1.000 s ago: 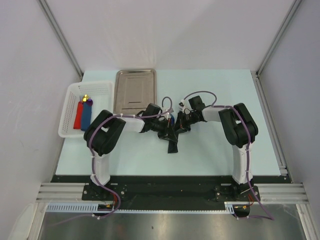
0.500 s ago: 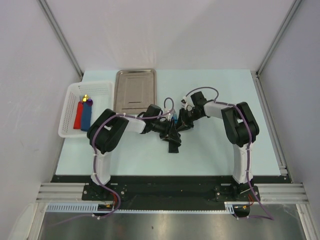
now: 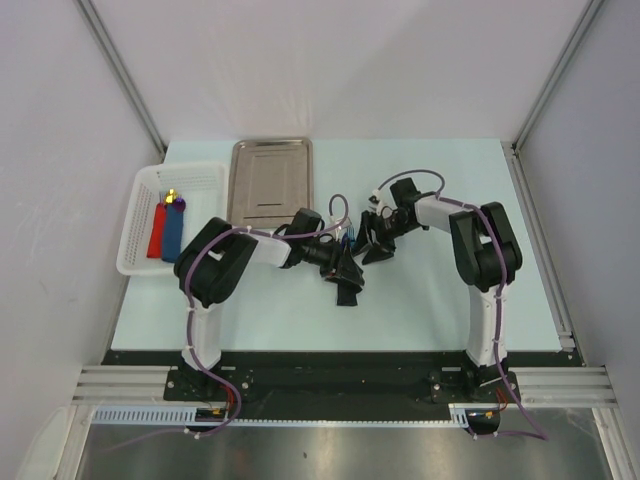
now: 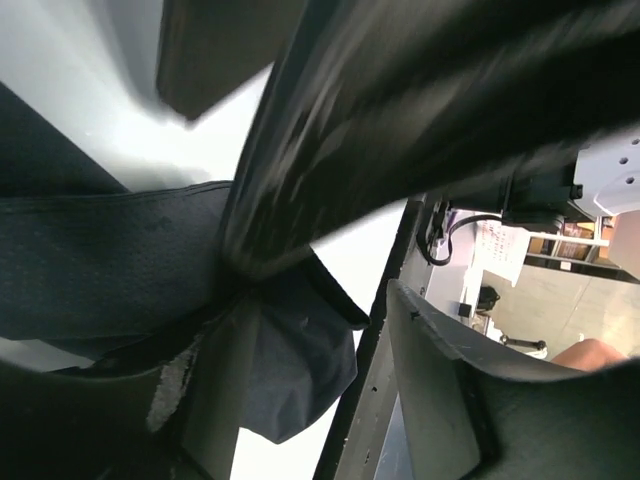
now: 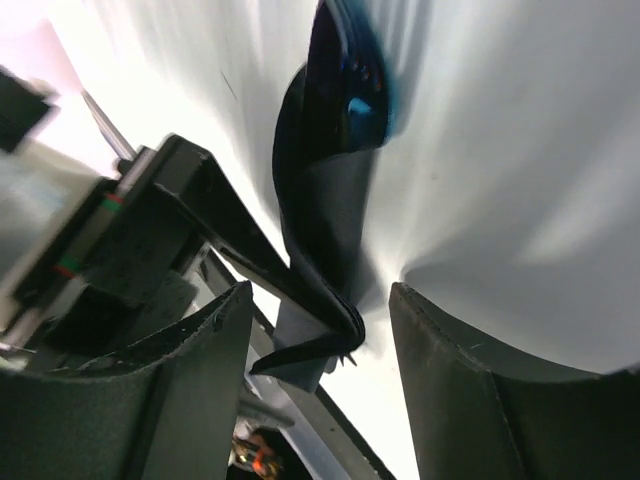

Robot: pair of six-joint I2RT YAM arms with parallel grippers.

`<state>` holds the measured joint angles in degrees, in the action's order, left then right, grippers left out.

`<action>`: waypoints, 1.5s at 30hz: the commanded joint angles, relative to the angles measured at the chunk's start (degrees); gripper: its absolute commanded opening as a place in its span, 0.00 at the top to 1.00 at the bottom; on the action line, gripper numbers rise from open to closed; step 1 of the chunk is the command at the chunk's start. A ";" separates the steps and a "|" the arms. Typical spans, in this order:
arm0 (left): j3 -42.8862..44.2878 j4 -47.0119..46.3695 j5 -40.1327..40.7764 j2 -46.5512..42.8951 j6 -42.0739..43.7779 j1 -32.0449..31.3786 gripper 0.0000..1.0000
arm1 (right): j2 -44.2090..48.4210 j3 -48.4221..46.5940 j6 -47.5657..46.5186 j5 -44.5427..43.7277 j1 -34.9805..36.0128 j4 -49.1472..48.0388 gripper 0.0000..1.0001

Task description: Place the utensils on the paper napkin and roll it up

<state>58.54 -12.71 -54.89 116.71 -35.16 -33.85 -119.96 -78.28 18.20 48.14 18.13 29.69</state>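
On the tabletop [image 3: 430,300] the paper napkin [image 3: 346,284] is lying as a loose dark bundle. Its long axis is running almost straight away from the arm bases, and its near tail is sitting clear of both hands. The left hand [image 3: 337,259] is pressing in on the bundle's middle from the left. Its blurred wrist view is not showing whether it is gripping the paper or standing free. The right hand [image 3: 374,247] is hovering just beside the far half with its fingers [image 5: 455,400] spread wide and holding nothing. The utensils [image 3: 350,236] are showing only as a blue tip at the far end. I judge the left hand better placed to tighten the roll. Farther off, the steel tray [image 3: 270,148] is holding nothing, and the white basket [image 3: 135,262] is holding flat red and blue pieces [image 3: 165,232].
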 commanded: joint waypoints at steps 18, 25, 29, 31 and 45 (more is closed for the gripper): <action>-5.81 -5.39 1.10 -2.88 -1.76 1.33 0.42 | -5.63 1.38 -18.01 -3.75 2.08 8.54 0.89; -6.34 -6.45 1.10 -3.33 -1.76 1.50 0.43 | -5.81 1.90 -19.78 -4.81 2.08 8.19 1.00; -7.66 -11.19 -0.47 -6.04 -4.56 2.03 0.41 | -5.19 2.61 -20.22 -5.60 1.73 7.40 1.00; -7.74 -12.59 -1.79 -8.24 -5.53 1.94 0.42 | -5.37 2.69 -20.22 -5.69 1.91 7.13 1.00; -11.78 -14.80 -5.04 -10.10 -11.16 1.68 0.78 | -4.84 3.48 -19.95 -6.22 1.91 5.99 1.00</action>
<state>48.38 -25.89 -57.47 106.56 -44.69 -32.12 -123.52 -77.12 1.50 50.72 19.90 36.21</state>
